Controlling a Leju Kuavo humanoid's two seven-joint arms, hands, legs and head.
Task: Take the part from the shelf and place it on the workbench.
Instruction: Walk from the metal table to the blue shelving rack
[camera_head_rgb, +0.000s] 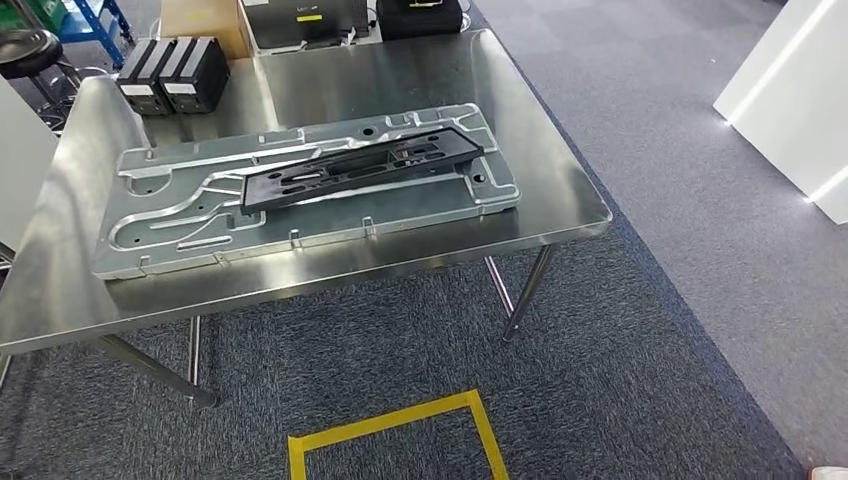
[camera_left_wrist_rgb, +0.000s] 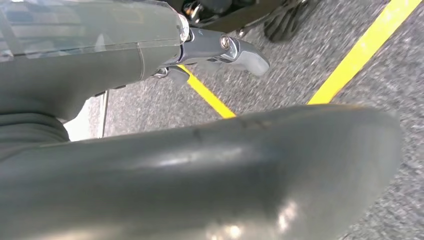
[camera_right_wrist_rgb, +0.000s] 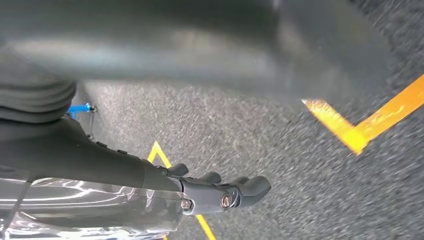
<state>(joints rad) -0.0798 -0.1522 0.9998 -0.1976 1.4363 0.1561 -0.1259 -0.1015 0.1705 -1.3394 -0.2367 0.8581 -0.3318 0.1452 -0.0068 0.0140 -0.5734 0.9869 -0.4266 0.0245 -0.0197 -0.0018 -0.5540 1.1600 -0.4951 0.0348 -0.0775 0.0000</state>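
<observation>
Head view first: nearest me, yellow floor tape (camera_head_rgb: 400, 435) marks the carpet at 6 o'clock. Beyond it stands the steel desk (camera_head_rgb: 560, 200), where the black part (camera_head_rgb: 360, 170) lies slantwise on a grey metal panel (camera_head_rgb: 300, 215). Two black boxes (camera_head_rgb: 170, 75) sit at 11 o'clock. At my wrists, the left hand (camera_left_wrist_rgb: 220, 50) and right hand (camera_right_wrist_rgb: 220, 192) hang over carpet, fingers loosely extended, holding nothing.

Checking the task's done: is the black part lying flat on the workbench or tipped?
Flat: the black part lies lengthwise on the metal plate atop the workbench.
</observation>
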